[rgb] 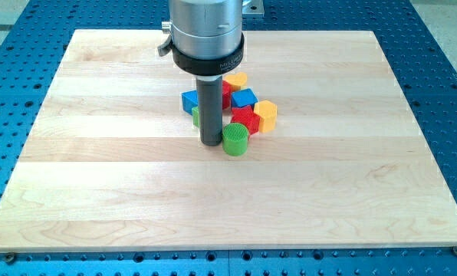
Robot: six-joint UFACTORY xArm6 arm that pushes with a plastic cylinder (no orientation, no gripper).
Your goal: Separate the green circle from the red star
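The green circle [235,140] lies near the board's middle, at the bottom of a cluster of blocks. The red star [244,117] sits just above it, touching or nearly touching it. My tip [211,142] rests on the board right at the green circle's left side. The rod hides part of the cluster behind it.
The cluster also holds a blue block [244,98], a second blue block [189,100] at the left, a yellow block [265,115] at the right, a yellow block [236,80] at the top, and a green block [195,115] partly hidden by the rod. The wooden board [98,169] lies on a blue perforated table.
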